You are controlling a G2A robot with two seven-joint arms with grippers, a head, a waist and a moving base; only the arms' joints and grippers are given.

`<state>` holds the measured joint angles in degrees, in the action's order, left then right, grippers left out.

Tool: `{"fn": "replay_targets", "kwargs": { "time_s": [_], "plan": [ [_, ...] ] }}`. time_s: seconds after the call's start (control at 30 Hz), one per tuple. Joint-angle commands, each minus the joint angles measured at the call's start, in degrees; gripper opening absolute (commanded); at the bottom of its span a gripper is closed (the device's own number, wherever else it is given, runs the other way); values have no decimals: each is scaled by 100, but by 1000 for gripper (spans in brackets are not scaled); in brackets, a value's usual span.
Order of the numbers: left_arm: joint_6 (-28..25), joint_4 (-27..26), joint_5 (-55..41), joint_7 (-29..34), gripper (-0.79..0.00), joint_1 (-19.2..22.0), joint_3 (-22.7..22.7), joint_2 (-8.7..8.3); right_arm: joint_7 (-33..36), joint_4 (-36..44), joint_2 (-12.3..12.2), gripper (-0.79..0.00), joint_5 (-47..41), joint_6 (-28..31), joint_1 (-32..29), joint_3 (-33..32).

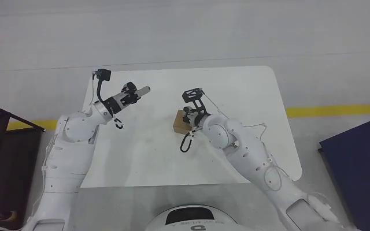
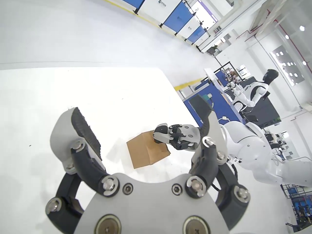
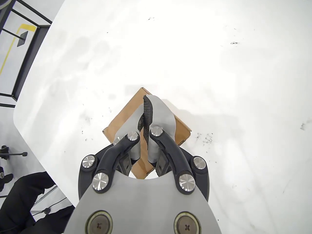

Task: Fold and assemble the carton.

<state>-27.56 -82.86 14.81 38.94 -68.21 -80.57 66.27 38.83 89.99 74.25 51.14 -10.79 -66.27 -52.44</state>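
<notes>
carton (image 1: 180, 122) sits on the desk (image 1: 243, 92). It's brown and looks boxed up: walls upright, top face closed as far as I can see, underside hidden. All places below are relative to the carton.

right pincer (image 3: 146, 99): directly over the carton, tips at its top face. It's closed, pads together, nothing visible between them. The left wrist cam suggests it's touching the cardboard, but I can't confirm. From its own cam the carton lies diamond-wise under it. The finger line runs along the top face's diagonal, corner to corner, square to no edge.

left pincer (image 2: 137, 108): well apart from the carton, on the robot's left side of it. It's raised off the desk, wide open and empty, facing the carton's side wall.

Long axis: none worth calling, the carton reads near-cubic.

Judgement: the right arm is clearly the nearer one and looks to be on a press-down/tuck step on the top, so the task is probably late. The next move turns on that diagonal offset. To pinch a wall or flap, the right pincer has to open and rotate square to an edge. The risk is the light carton skidding or tipping with nothing bracing it on the left.
</notes>
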Motion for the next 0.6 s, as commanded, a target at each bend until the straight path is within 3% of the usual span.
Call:
{"fn": "replay_targets", "kwargs": {
  "time_s": [0.0,0.2,0.57],
  "plan": [
    [0,0,0,0,0,0,0,0,-10,127,-7,-785,33,-35,-45,-46],
    [0,0,0,0,0,0,0,0,37,493,-51,-785,133,24,-269,-199],
    [0,0,0,0,0,0,0,0,211,325,-11,-785,201,83,-146,-160]
  ]
}}
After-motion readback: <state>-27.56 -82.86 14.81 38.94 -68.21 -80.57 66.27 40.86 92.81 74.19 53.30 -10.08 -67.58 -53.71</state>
